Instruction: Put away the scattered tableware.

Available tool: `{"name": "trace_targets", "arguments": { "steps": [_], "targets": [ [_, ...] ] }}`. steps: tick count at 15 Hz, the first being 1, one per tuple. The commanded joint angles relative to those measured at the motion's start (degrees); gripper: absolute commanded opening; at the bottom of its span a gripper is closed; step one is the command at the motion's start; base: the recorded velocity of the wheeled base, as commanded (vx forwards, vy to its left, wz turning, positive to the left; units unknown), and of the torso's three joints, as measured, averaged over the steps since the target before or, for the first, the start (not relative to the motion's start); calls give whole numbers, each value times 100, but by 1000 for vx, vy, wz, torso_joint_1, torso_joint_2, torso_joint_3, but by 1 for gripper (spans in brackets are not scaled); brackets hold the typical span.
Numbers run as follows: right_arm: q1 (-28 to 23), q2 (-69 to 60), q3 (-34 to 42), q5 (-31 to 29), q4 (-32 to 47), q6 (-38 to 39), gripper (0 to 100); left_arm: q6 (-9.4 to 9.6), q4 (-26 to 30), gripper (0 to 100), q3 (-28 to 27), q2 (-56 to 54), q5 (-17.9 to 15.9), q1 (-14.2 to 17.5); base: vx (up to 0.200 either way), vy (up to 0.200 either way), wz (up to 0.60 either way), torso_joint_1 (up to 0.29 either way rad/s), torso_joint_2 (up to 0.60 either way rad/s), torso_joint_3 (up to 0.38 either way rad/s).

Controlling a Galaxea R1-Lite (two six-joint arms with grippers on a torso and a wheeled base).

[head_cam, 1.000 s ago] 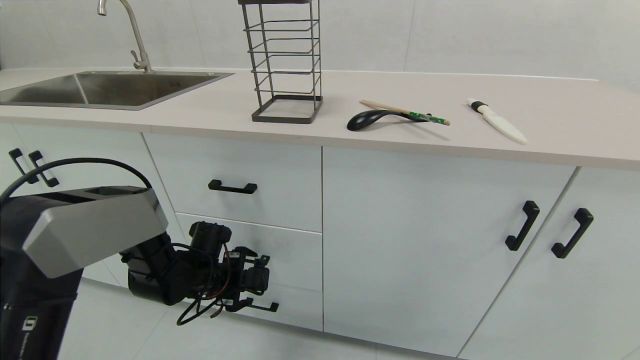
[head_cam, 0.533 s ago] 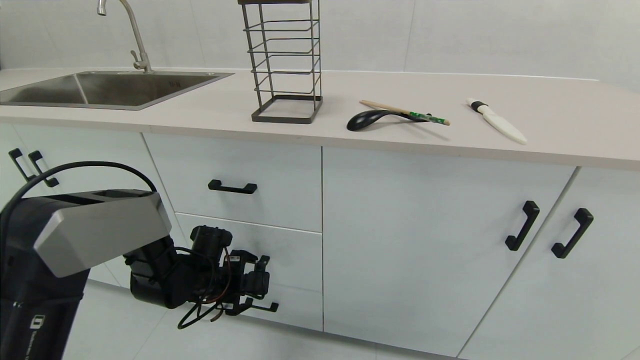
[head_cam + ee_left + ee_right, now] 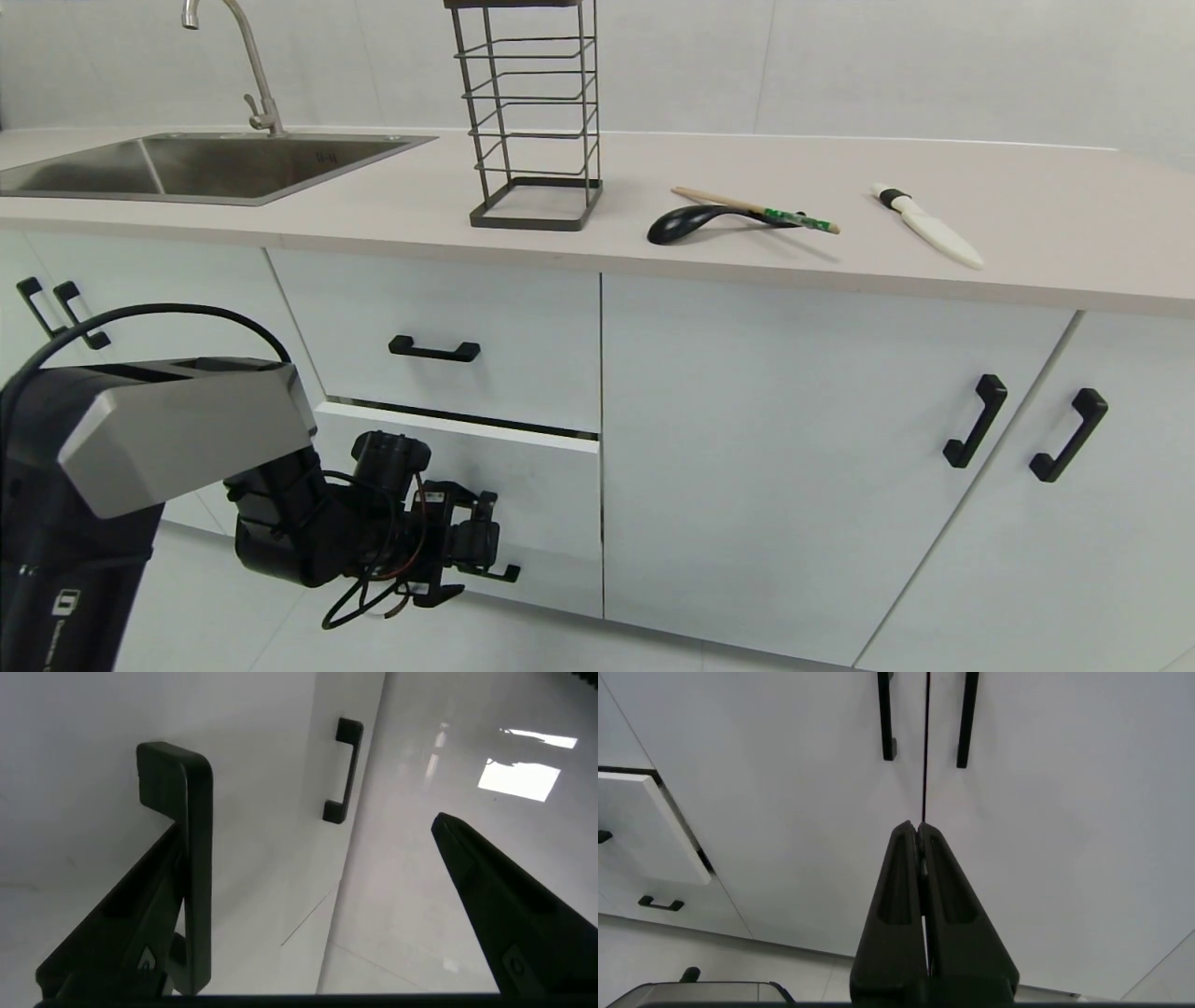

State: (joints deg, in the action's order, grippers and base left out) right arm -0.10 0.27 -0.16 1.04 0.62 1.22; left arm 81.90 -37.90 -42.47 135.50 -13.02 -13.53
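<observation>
Black drawer handle (image 3: 192,859) inside left tool (image 3: 310,829)

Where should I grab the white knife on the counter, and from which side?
Probably from above, closing across the narrow width at mid-length: the white knife lies flat and diagonal on the counter, with nothing close beside it.

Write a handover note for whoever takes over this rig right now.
Left tool open, one finger against the handle of the lower drawer, which is out a crack.
Right tool shut, empty, facing the cabinet doors.
Spoon, chopsticks and knife lie on the counter.
Done: drawer started.
Left: open it fully, then probably stow all three.
</observation>
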Motion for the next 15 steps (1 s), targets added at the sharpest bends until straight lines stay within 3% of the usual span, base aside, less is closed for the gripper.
{"name": "trace_targets", "arguments": {
  "steps": [1,5,12,15],
  "targets": [
    [1,8,-2,2,-1,1,0,11,-16,100,20,-23,1,-9,0,0,0,0,0,0],
    [1,8,-2,2,-1,1,0,-16,-446,100,635,-261,19,26,0,0,0,0,0,0],
    [1,8,7,2,-1,1,0,-42,-1984,100,2674,-1122,71,0,0,0,0,0,0,0],
    [1,8,7,2,-1,1,0,-51,-2239,100,3412,-2036,71,-150,0,0,0,0,0,0]
  ]
}}
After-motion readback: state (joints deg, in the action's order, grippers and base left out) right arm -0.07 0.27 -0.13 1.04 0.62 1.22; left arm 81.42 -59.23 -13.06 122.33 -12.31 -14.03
